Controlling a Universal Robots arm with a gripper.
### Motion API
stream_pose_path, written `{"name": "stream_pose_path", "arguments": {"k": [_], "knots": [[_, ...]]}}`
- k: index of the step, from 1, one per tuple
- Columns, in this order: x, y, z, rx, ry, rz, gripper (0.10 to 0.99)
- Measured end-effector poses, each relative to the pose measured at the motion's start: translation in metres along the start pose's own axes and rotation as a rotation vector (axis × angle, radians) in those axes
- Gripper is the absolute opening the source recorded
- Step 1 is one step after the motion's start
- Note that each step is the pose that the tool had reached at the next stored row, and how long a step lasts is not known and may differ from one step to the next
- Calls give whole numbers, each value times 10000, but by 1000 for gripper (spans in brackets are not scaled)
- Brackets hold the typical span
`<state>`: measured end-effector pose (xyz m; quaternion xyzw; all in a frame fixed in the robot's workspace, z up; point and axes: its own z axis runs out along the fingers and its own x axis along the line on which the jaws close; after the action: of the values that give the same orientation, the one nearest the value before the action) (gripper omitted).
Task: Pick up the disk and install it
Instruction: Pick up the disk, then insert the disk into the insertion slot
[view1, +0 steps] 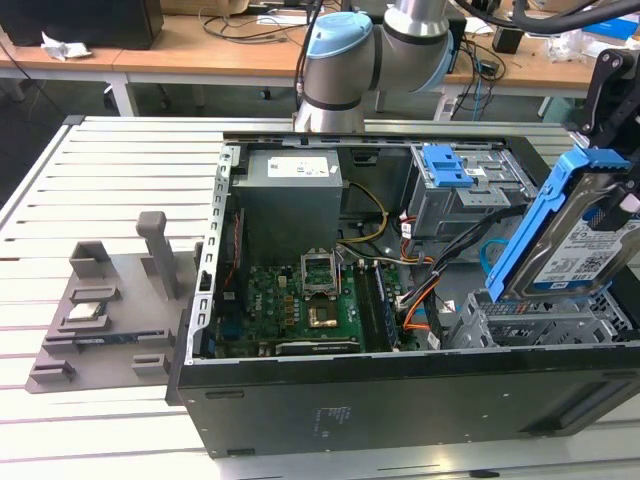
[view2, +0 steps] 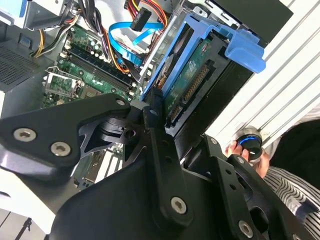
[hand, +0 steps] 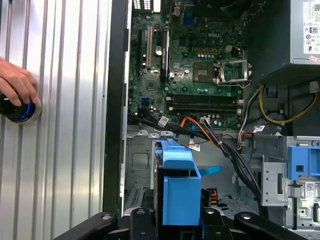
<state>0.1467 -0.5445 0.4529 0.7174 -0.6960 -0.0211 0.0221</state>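
Note:
The disk (view1: 572, 240), a silver drive with a white-and-blue label in a blue carrier rail, hangs tilted on edge above the grey drive cage (view1: 540, 322) at the exterior view's right end of the open computer case. My gripper (view1: 614, 200) is shut on its upper end. In the second wrist view the disk (view2: 192, 80) shows its connector edge, with a black finger (view2: 152, 117) pressed against it. In the first wrist view the blue carrier (hand: 178, 185) stands between the two fingers of my gripper (hand: 175, 219), over the cage floor.
Inside the case lie the motherboard (view1: 300, 300), the power supply (view1: 290, 195), loose cables (view1: 440, 270) and a grey drive bay with a blue latch (view1: 447, 165). A grey fixture tray (view1: 100, 310) sits at the exterior view's left. A hand (hand: 17, 82) rests on a blue-lit knob.

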Motion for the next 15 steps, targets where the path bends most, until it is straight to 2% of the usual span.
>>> {"name": "stream_pose_path", "arguments": {"k": [5,7,11,15], "knots": [[0,-3,7,0,-4,-1,365],[-7,-5,51,-1,18,34,365],[-9,-8,89,-1,-10,559,365],[-9,-8,165,-2,-11,585,365]]}}
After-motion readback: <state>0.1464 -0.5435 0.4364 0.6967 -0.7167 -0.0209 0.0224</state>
